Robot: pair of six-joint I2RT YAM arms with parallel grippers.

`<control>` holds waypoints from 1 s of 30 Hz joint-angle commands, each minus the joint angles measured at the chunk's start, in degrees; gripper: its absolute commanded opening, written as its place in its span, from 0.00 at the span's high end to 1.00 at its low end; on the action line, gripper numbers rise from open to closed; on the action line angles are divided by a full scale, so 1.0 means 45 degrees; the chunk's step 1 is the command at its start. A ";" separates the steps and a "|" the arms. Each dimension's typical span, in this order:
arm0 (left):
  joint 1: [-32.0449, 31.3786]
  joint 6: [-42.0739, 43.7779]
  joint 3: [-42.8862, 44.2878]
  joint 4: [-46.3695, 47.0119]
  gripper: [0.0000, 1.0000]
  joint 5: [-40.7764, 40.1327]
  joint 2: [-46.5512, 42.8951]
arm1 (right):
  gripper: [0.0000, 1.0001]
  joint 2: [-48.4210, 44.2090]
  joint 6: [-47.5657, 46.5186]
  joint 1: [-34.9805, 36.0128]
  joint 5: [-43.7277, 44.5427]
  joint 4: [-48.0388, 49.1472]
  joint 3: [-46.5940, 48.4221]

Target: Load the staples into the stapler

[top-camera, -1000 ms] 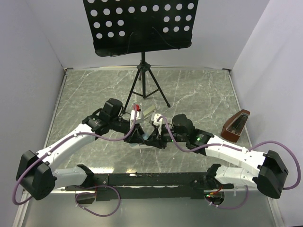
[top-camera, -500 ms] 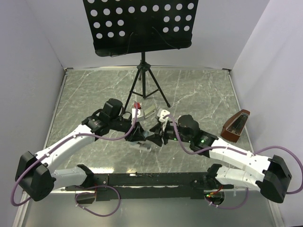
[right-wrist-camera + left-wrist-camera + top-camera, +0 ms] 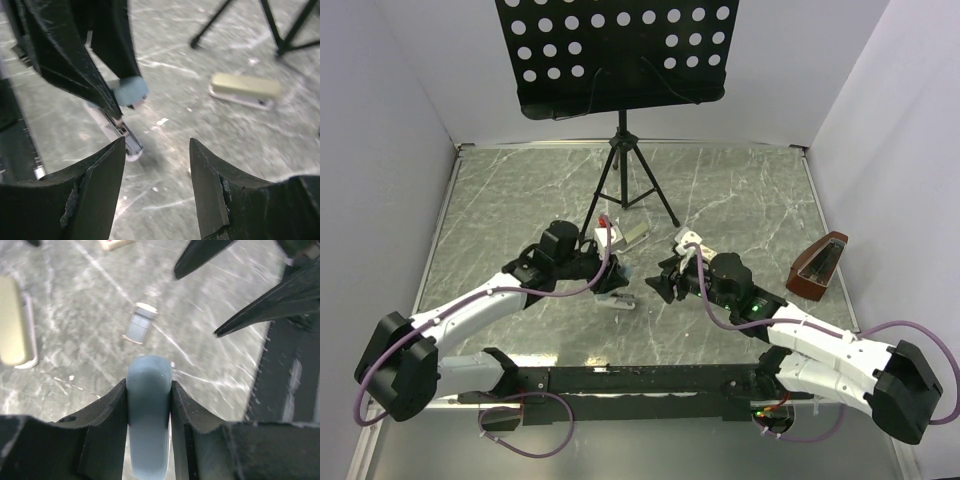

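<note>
Surface: grey-green tabletop (image 3: 740,200), marble-look with white veining and a dull sheen. Plain white walls (image 3: 380,100) stand on three sides.

Back centre: black music stand (image 3: 620,50), a perforated sheet-metal desk on a thin tripod. Right side: brown wedge-shaped metronome (image 3: 817,266).

Left fingers (image 3: 107,412): clenched on the pale blue stapler (image 3: 131,90), one on each flank. The stapler top is smooth, rounded plastic. A silvery metal rail shows beneath it in the right wrist view.

Right fingers (image 3: 100,180): released and spread, nothing between them. They are near the blue stapler and apart from it.

Staples: the silvery-grey strip (image 3: 139,323) is small, flat and rectangular. It lies on the tabletop just beyond the blue stapler's nose, touching nothing. The white-and-tan box (image 3: 112,244) sits farther off, cropped by the top edge of the left wrist view.

Beige stapler (image 3: 245,87): closed, long and rounded, lying near the tripod feet.
</note>
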 commanded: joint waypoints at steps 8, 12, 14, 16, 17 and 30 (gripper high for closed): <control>-0.0777 -0.2297 -0.3092 0.8652 0.99 -0.3754 0.0687 | 0.39 0.0142 0.0808 -0.0709 0.1644 0.2215 -0.0897; -0.1109 -0.2317 -0.3230 0.8539 0.99 -0.3952 0.1097 | 0.39 0.0455 0.0828 -0.0748 0.1547 0.2274 -0.0858; -0.1266 -0.2141 -0.3230 0.8014 0.99 -0.4030 0.1137 | 0.39 0.0495 0.0848 -0.0768 0.1547 0.2313 -0.0858; -0.1461 -0.1986 -0.3230 0.7525 0.99 -0.4089 0.1137 | 0.40 0.0553 0.0867 -0.0807 0.1547 0.2352 -0.0897; -0.1539 -0.1907 -0.3172 0.7271 0.99 -0.4109 0.1195 | 0.40 0.0573 0.0887 -0.0826 0.1586 0.2353 -0.0897; -0.3101 -0.1672 -0.0696 0.2583 0.89 -0.4811 0.3225 | 0.40 0.0319 0.1082 -0.1021 0.2035 0.2430 -0.1112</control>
